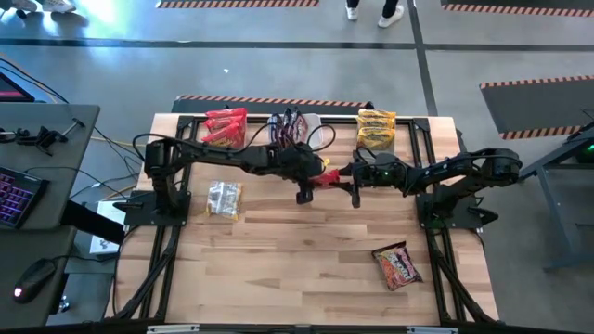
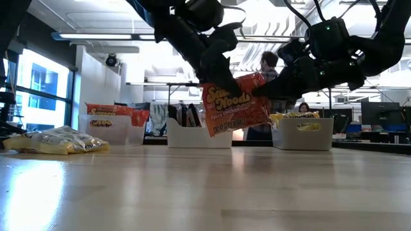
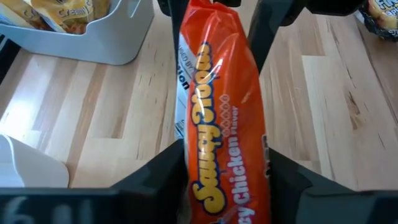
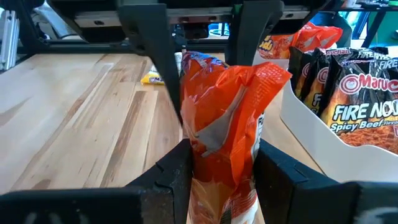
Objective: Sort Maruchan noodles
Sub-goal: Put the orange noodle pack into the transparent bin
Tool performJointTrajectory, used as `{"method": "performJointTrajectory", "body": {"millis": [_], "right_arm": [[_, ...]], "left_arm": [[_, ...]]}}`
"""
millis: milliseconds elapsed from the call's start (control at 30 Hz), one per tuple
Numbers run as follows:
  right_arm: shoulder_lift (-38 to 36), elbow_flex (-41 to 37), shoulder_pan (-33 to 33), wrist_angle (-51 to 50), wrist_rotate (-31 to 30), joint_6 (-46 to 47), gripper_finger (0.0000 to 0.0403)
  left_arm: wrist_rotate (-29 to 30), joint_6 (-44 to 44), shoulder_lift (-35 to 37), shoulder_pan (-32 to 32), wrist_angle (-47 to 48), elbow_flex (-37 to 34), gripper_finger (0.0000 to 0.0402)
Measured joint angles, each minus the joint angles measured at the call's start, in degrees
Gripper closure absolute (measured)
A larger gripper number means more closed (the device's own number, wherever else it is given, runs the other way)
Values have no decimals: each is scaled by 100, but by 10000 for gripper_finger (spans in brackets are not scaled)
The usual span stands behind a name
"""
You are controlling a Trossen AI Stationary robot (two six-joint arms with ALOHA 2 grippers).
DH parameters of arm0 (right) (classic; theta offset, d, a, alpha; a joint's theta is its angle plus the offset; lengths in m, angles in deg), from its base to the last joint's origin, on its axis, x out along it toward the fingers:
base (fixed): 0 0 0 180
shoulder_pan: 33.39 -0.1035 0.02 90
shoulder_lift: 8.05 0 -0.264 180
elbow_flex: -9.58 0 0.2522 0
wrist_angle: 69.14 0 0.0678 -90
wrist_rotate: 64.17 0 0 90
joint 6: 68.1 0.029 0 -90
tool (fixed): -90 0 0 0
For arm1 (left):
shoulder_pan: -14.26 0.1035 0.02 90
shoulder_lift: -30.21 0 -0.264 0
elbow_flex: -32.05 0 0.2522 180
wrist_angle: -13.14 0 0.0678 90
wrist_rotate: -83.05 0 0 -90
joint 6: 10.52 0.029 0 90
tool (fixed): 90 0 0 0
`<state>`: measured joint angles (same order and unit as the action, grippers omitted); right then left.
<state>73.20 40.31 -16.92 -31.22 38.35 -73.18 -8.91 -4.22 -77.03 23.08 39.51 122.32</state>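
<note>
An orange noodle packet hangs in the air over the table's middle, between both grippers. My left gripper reaches in from the left and is shut on the packet's left end. My right gripper comes from the right and is shut on its right end. In the low view the packet shows its printed face, tilted, clear of the tabletop. Two more packets lie flat on the table: a pale yellow one at the left and an orange-red one at the near right. My left gripper pinches the packet's left end between its two fingers, coming slantwise down from the table's left. The packet is lifted clear and stands on edge, running away from the fingers toward the other gripper. My right gripper pinches the packet's crinkled right end between its two fingers, coming roughly level from the table's right. The packet is held clear of the table, its far end between the left gripper's fingers.
Three white tubs stand along the far edge: one with red packets, one with dark packets, one with yellow packets. Arm bases and black frames stand at the left and right sides. Bare wood spreads toward the near edge.
</note>
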Motion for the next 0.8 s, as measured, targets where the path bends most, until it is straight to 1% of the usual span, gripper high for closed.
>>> {"method": "performJointTrajectory", "body": {"millis": [167,267,400,500,567,667,700,800], "right_arm": [[0,0,-3,0,-50,10,281],[2,0,-11,0,-204,25,281],[2,7,-11,39,-251,35,272],[2,7,-4,34,-380,171,247],[2,7,-4,26,-571,277,228],[0,8,6,15,-800,245,207],[-1,9,6,9,-815,208,203],[-2,9,5,-100,-842,172,200]], "left_arm": [[-90,137,0,29,6,0,295],[-72,150,0,32,12,0,308],[37,173,44,27,131,13,307],[126,186,130,35,425,10,306],[152,261,157,38,523,6,306],[192,330,330,66,921,-7,306],[238,345,398,66,1010,-5,306],[377,328,716,88,1692,-7,307]]}}
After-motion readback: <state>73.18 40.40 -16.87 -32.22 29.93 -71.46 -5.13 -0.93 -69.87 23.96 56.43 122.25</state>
